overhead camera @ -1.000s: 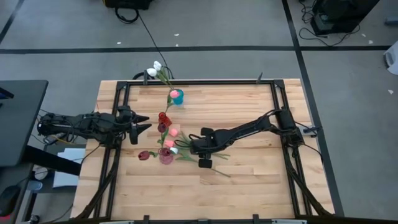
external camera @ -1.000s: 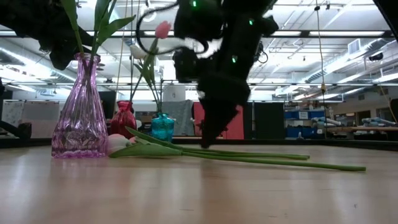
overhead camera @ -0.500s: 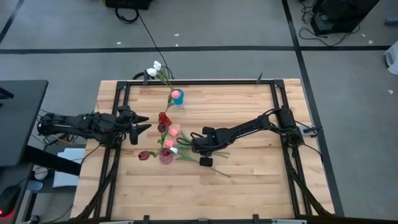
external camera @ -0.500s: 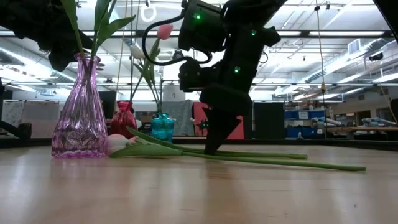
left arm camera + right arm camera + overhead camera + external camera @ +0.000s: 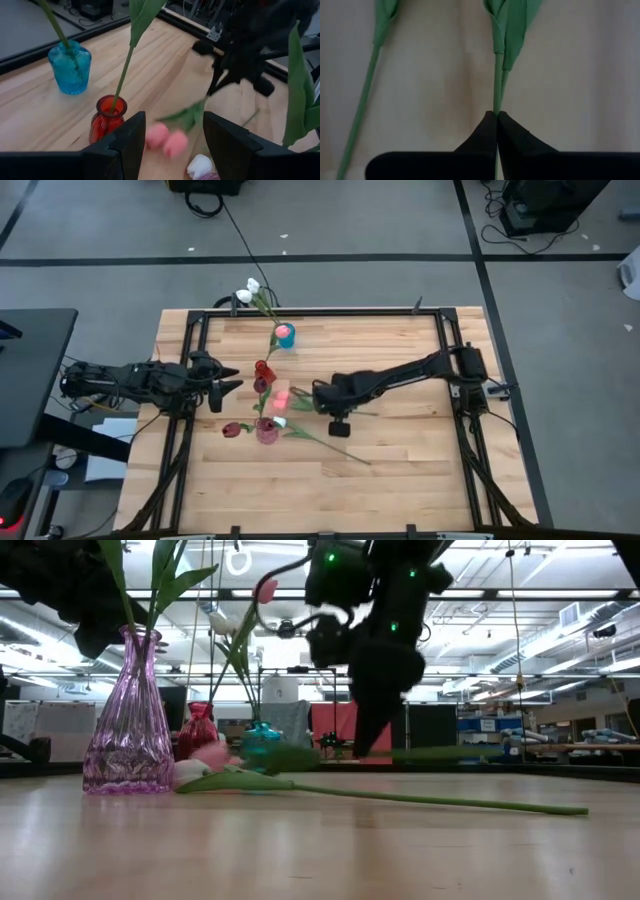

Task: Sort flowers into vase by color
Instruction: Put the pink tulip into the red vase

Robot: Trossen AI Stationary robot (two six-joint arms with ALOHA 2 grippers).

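The right tool [image 5: 312, 397] reaches mid-bench, now clamped on a pink flower [image 5: 167, 141] stem and lifted off the bench [image 5: 400, 470]; earlier it was apart. The left tool [image 5: 232, 380] waits apart.

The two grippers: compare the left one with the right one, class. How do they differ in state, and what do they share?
The right gripper is shut on a green flower stem and holds it clear of the table; the left gripper is open and holds nothing. The right gripper sits near the table's middle, beside the vases; the left gripper waits at the left side. Both are dark and two-fingered.
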